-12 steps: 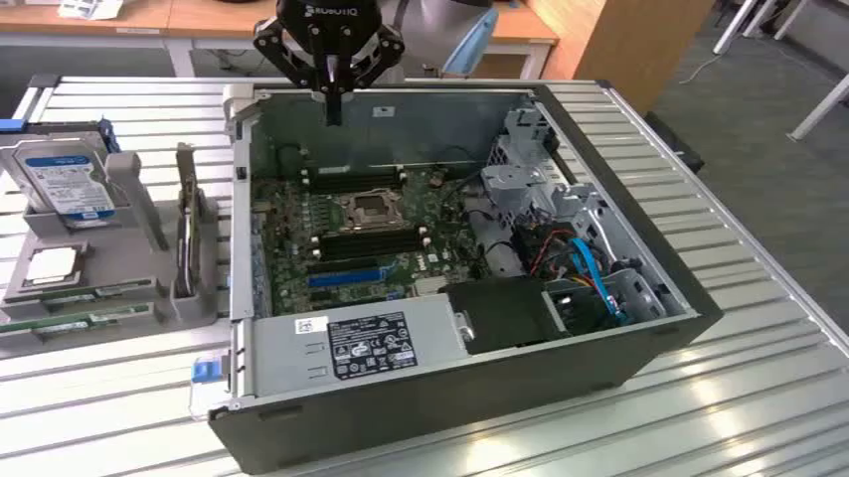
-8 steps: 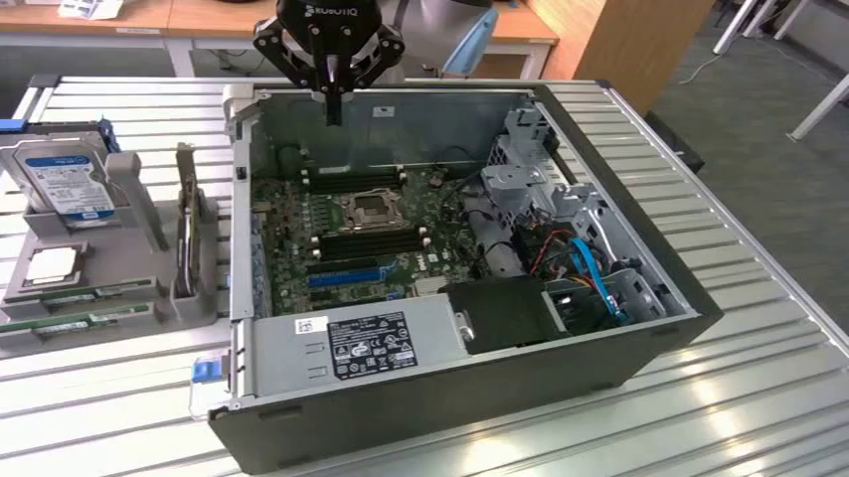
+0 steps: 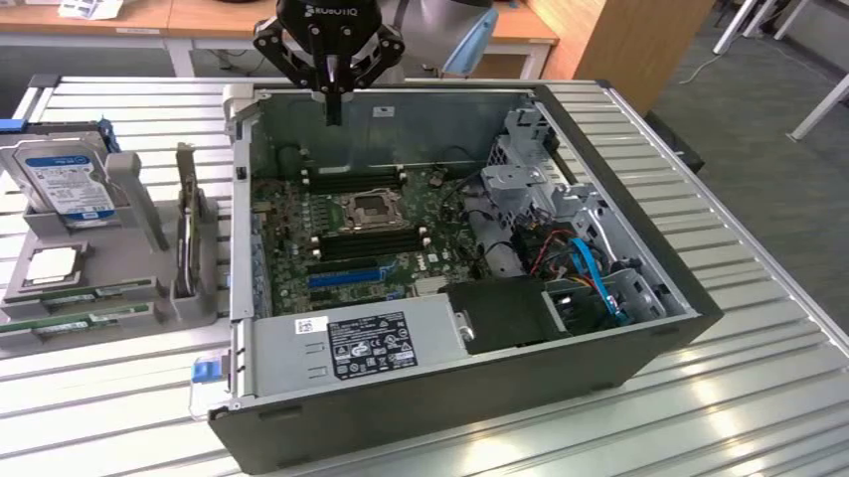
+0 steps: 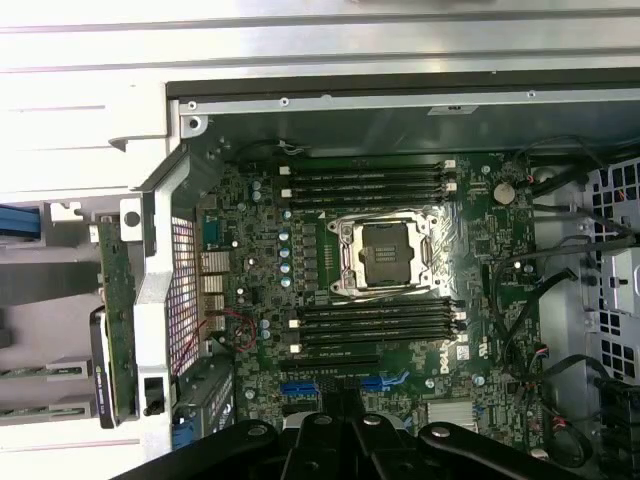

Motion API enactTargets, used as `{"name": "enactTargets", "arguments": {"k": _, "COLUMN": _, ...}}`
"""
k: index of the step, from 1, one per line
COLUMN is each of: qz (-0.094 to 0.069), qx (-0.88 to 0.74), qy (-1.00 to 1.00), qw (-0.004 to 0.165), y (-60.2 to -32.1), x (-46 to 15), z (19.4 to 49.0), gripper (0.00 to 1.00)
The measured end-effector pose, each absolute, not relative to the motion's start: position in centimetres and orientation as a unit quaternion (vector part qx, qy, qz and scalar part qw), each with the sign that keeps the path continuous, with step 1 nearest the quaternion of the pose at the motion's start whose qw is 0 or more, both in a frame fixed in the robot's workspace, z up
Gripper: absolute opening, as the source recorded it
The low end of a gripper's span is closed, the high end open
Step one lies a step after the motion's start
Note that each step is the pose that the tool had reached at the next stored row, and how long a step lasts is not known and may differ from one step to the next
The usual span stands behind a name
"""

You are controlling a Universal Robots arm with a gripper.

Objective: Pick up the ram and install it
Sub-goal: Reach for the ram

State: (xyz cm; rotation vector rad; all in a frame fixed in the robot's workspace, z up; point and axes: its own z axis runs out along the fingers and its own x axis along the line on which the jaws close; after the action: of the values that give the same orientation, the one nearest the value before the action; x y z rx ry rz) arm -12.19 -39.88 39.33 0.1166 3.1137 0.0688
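Nearest in the exterior view, the power supply (image 3: 358, 343) with its black-and-white label sits at the front edge of the open computer case (image 3: 531, 397), which lies on a slatted metal table (image 3: 743, 417). On the exterior view's left, just beside the case, a grey tray (image 3: 27, 343) holds 2 green sticks lying flat, side by side. The ram (image 3: 86, 322) lies along the tray's front edge, and the second ram stick (image 3: 99, 294) lies just behind it. Farther back on the tray, a silver processor chip (image 3: 51, 263) lies flat and a hard drive (image 3: 60, 179) stands propped up. Inside the case, the motherboard (image 3: 298, 248) carries the processor socket (image 3: 365, 209) between 2 banks of black memory slots (image 4: 375, 325). Farthest, the gripper (image 3: 333, 114) hangs over the case's far wall, its fingers pressed together on nothing, well apart from the ram.
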Motion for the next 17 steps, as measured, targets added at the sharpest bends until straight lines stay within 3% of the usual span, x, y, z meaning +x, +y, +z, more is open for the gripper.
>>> {"name": "enactTargets", "arguments": {"k": 17, "qz": 0.022, "qx": 0.037, "qy": 0.999, "qw": 0.013, "y": -39.9, "x": -15.5, "z": 39.3, "gripper": 0.1}}
